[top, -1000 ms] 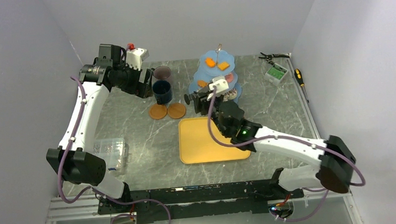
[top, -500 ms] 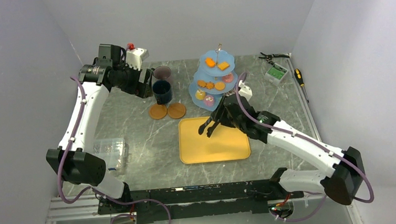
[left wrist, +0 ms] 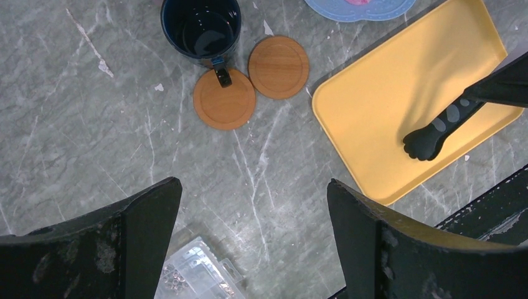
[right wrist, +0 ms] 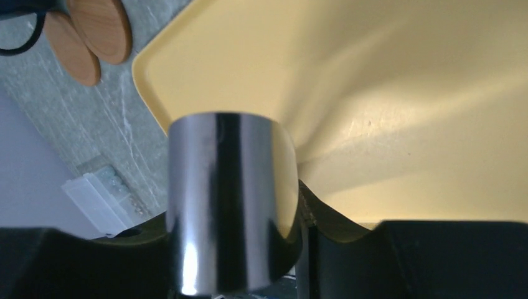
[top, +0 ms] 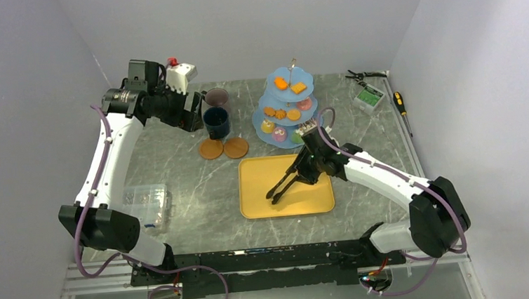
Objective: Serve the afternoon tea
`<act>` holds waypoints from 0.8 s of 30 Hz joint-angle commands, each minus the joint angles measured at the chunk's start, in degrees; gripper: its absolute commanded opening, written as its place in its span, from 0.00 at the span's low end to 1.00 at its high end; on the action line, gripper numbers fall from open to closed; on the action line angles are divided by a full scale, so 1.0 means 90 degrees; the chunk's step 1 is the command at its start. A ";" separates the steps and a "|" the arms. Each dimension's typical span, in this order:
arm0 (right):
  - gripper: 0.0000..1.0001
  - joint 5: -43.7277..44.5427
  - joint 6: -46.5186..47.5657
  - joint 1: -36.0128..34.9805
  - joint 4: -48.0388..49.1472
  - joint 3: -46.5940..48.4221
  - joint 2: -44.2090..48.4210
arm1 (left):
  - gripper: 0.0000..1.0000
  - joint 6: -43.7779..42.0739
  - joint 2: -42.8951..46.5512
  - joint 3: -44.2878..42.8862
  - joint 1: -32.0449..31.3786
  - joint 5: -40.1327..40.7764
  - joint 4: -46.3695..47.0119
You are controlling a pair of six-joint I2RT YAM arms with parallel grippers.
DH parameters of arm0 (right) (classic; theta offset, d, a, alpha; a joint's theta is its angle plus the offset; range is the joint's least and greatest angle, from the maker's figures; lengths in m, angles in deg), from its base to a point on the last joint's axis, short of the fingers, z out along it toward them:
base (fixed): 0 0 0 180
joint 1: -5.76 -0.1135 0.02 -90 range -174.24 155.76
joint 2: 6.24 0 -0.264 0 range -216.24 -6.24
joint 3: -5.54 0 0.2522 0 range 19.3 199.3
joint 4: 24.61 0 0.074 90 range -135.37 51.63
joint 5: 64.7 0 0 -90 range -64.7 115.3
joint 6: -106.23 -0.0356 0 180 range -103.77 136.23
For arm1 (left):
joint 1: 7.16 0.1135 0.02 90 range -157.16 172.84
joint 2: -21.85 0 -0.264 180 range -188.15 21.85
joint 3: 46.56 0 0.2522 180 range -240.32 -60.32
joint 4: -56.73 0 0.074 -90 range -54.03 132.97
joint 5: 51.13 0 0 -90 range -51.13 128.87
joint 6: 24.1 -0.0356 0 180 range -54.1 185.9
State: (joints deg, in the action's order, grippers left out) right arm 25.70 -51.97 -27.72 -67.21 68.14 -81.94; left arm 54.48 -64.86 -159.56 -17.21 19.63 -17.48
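With the right gripper (top: 306,166) clamped on the black tongs (top: 285,182) over the yellow tray (top: 256,192), I'd lay them flat, clear of the loaded three-tier stand (top: 258,122) just behind it, while the left gripper (left wrist: 249,196) gapes wide and empty.

Left arm: extended forward along the left side, elbow raised, wrist turned toward centre. Left end effector (top: 192,114) faces downward, fingers (left wrist: 124,230) spread wide with nothing held between them. Right arm: shoulder link low at the right, forearm reaching inward toward centre. Right end effector (top: 310,164) is pitched downward, jaws clamped on the hinge end of black tongs (top: 284,184).
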 commanded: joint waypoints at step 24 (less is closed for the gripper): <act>1.00 -0.0314 -0.1596 0.0596 0.1455 -0.1418 0.0266 | 0.93 -0.0088 0.0208 0.0178 0.0029 -0.0311 0.0241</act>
State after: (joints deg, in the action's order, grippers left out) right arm 20.28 -66.07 -22.08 -52.48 53.87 -82.16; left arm 54.39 -64.84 -157.99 -17.21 18.58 -17.24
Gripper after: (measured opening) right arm 0.994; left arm 0.933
